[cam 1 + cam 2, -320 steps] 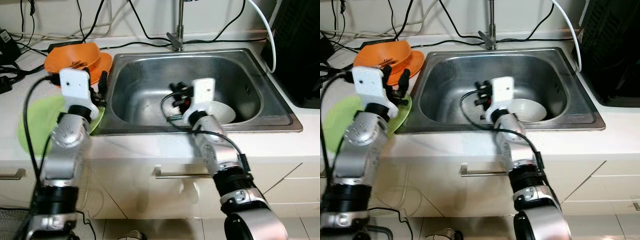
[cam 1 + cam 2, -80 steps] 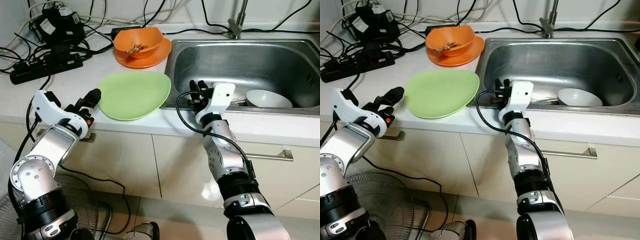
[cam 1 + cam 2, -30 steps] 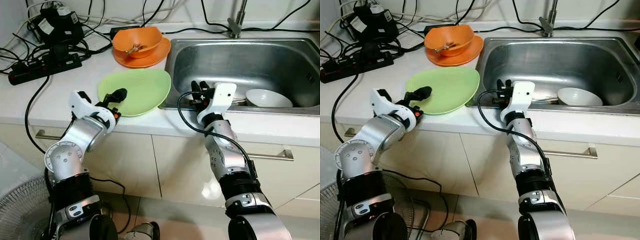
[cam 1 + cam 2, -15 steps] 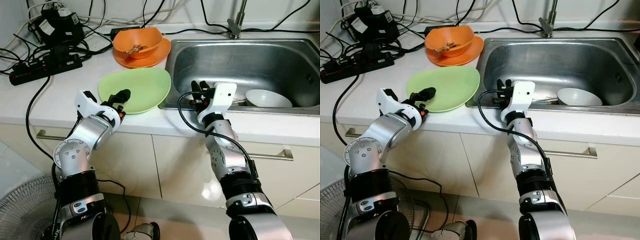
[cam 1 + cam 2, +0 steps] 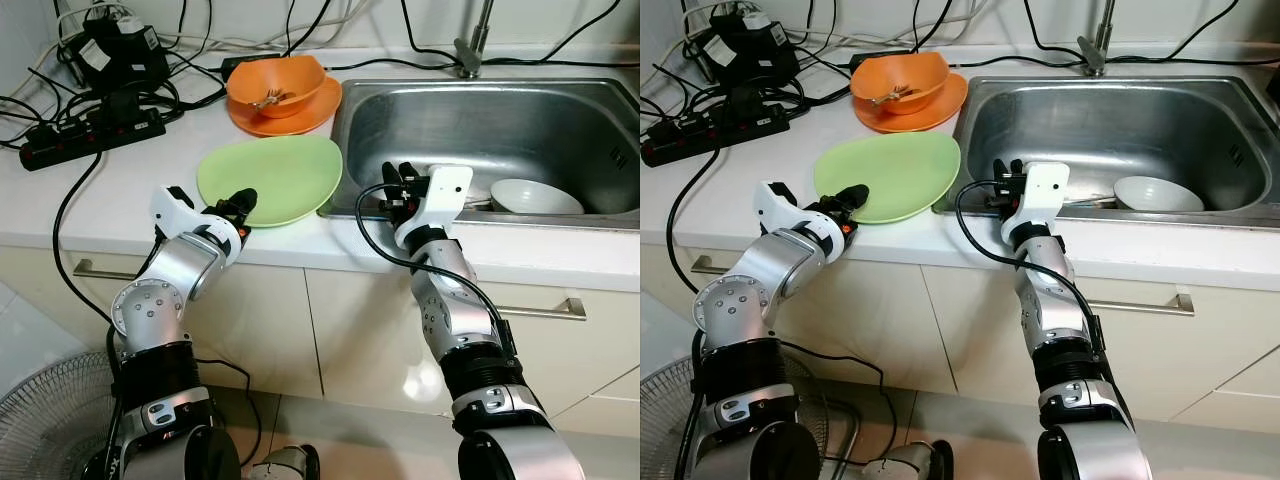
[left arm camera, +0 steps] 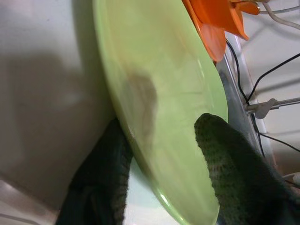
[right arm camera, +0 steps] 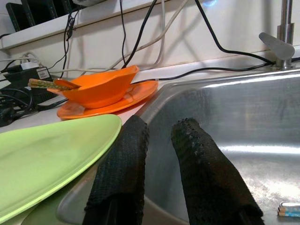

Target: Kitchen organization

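A light green plate (image 5: 275,178) lies on the white counter, its right edge over the sink's left rim. My left gripper (image 5: 240,203) is at the plate's near rim. In the left wrist view its two black fingers (image 6: 105,187) stand apart, one on each side of the plate's edge (image 6: 159,93), so it is open. An orange bowl (image 5: 278,82) holding utensils sits on an orange plate (image 5: 322,108) behind the green one. A white bowl (image 5: 535,195) lies in the steel sink (image 5: 470,125). My right gripper (image 5: 395,185) hovers open at the sink's front left corner, holding nothing.
A tap (image 5: 472,50) stands behind the sink. Black cables, a power strip (image 5: 85,130) and an adapter (image 5: 115,55) crowd the counter's back left. Cabinet drawers with metal handles (image 5: 560,312) run below the counter. A fan (image 5: 40,420) stands on the floor at left.
My left arm has swung in from the left and its fingers have reached the green plate's near rim. The right arm has moved to the sink's front left corner; the dishes have not moved.
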{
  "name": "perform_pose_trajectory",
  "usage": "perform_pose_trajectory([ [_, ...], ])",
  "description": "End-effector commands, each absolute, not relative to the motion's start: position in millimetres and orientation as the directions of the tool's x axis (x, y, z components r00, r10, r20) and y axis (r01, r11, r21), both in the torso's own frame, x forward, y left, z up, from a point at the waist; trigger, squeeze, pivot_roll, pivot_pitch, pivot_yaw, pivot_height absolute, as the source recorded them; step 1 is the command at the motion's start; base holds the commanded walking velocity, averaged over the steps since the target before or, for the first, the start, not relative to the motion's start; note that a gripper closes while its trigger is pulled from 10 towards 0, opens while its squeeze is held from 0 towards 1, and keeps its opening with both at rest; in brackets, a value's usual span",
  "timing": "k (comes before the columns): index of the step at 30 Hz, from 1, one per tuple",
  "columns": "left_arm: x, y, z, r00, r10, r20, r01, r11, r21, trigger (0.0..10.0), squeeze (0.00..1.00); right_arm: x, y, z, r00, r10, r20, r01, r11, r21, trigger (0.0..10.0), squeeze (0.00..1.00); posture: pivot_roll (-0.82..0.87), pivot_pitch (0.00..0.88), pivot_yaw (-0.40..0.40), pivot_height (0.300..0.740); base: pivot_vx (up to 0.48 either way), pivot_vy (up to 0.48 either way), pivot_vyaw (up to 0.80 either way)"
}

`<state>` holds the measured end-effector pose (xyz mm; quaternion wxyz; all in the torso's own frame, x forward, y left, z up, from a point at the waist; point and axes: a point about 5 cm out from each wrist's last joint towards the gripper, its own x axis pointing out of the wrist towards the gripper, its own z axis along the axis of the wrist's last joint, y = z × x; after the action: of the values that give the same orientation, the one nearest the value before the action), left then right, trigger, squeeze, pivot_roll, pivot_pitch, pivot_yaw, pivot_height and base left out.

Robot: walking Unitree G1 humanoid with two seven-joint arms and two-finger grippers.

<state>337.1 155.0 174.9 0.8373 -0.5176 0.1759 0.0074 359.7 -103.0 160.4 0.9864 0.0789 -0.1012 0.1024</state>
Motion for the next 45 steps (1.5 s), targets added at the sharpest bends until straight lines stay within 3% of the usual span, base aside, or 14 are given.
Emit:
perform_pose_trajectory([
  [1, 335, 159, 172, 0.938, -0.16, -0.309, -0.201, 0.475, -0.857, 0.0, 0.0, 359, -99, 163, 0.953, 0.209, 0.221, -0.24, 0.963, 0.126, 10.0, 0.0, 0.15, 0.029, 0.131, 0.74, 0.0, 0.0, 0.0],
  [36, 325, 165, 166, 0.939, -0.137, -0.316, -0.219, 0.469, -0.856, 0.0, 0.0, 357, -94, 159, 0.951, 0.229, 0.209, -0.258, 0.958, 0.125, 10.0, 0.0, 0.16, 0.031, 0.131, 0.74, 0.0, 0.0, 0.0],
  [38, 318, 166, 160, 0.937, -0.14, -0.32, -0.207, 0.516, -0.831, 0.0, 0.0, 357, -95, 159, 0.951, 0.228, 0.209, -0.257, 0.958, 0.125, 10.0, 0.0, 0.16, 0.031, 0.131, 0.74, 0.0, 0.0, 0.0],
  [45, 307, 173, 146, 0.937, -0.106, -0.332, -0.227, 0.538, -0.812, 0.0, 0.0, 358, -93, 159, 0.95, 0.234, 0.209, -0.263, 0.957, 0.125, 10.0, 0.0, 0.17, 0.025, 0.128, 0.74, 0.0, 0.0, 0.0],
])
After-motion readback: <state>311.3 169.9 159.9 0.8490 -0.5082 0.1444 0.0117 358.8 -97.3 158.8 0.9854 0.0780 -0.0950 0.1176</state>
